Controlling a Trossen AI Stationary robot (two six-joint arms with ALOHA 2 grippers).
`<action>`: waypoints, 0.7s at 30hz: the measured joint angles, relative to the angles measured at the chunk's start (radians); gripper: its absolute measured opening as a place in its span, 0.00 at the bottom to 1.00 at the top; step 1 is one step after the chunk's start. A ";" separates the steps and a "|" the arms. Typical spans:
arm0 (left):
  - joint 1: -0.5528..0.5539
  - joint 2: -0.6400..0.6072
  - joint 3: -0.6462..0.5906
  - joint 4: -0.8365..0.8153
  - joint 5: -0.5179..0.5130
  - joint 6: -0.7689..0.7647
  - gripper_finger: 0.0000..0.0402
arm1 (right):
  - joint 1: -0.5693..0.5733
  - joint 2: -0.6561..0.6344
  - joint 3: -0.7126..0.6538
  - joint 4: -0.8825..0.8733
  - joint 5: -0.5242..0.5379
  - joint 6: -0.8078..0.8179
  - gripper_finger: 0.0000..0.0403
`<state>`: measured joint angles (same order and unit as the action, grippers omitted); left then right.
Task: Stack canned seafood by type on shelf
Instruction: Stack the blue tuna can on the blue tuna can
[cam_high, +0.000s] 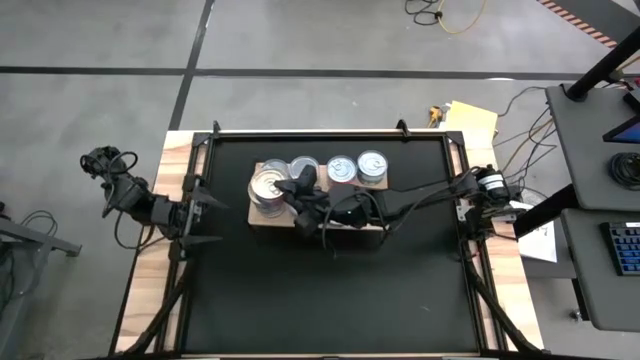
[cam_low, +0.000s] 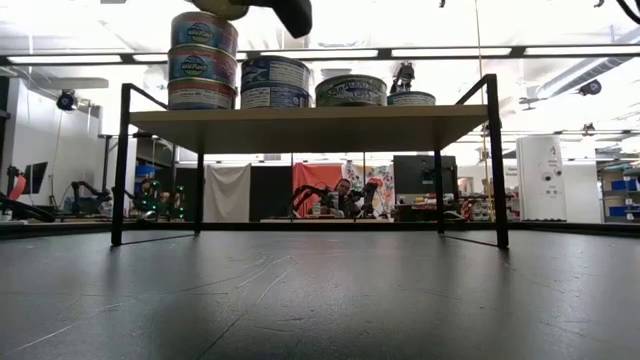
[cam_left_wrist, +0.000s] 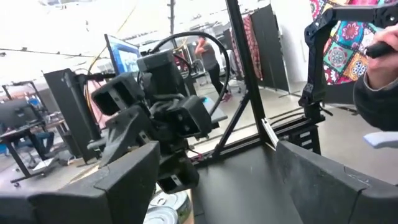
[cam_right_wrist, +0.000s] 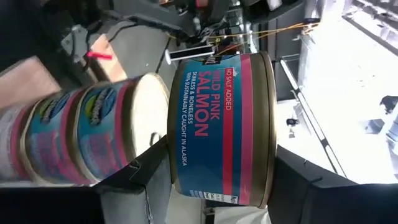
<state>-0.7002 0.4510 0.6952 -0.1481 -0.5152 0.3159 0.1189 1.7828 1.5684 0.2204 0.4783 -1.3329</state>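
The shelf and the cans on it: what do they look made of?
The shelf looks like a pale, matte wood board on thin black legs, likely metal. The cans look like metal with shiny silver lids; the salmon can wears a glossy printed blue-and-pink label, probably paper.

Dark, angular arms (cam_high: 400, 200), black cabling

Ceiling strip lights (cam_low: 330, 52) burn bright and blown out in the low view. In the right gripper (cam_right_wrist: 155, 168), the salmon can (cam_right_wrist: 221, 127) is sharp; the stack (cam_right_wrist: 74, 134) beyond is blurred.
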 joint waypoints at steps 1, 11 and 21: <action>0.000 0.002 0.000 0.000 0.000 0.005 0.76 | -0.004 0.000 -0.001 -0.010 0.000 -0.002 0.46; 0.000 0.052 0.000 -0.002 0.000 -0.009 0.76 | -0.010 0.000 -0.003 -0.089 -0.009 -0.003 0.46; 0.000 0.067 0.005 0.088 0.000 -0.011 0.76 | -0.012 0.000 -0.003 -0.111 -0.007 -0.014 0.46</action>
<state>-0.7002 0.5182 0.7006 -0.0600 -0.5152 0.3054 0.1067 1.7828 1.5658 0.1093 0.4713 -1.3473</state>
